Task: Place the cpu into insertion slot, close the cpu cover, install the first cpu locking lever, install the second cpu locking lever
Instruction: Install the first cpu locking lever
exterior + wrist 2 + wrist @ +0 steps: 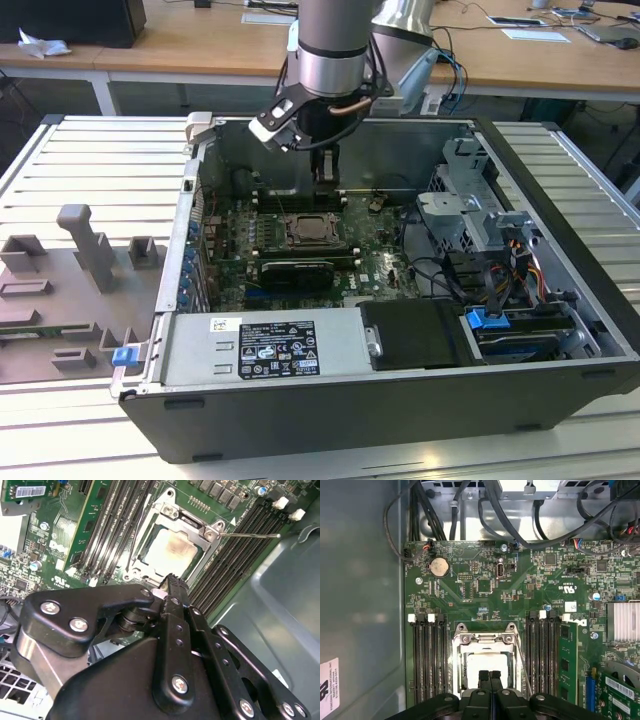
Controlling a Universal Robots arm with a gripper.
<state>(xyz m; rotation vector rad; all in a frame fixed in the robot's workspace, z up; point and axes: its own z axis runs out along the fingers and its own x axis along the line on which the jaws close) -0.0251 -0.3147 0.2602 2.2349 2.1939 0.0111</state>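
Ext. view: gripper (325,180) hangs just above insertion slot (291,233). Fingers (483,677) pressed tight together, nothing betw. them, tips over slot's edge. Cpu (169,550) seated in slot. Cpu cover (195,527) lies flat over cpu. Thin lever (250,535) angles out from slot corner across memory slots (235,555).

power supply (265,347) | coin battery (439,567) | graphics card (297,271) | grey fixture (85,245) beside computer case (400,420)

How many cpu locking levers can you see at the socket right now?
2. One lever juts out across the memory slots beside the cpu cover; the other lever lies along the cover's opposite side.
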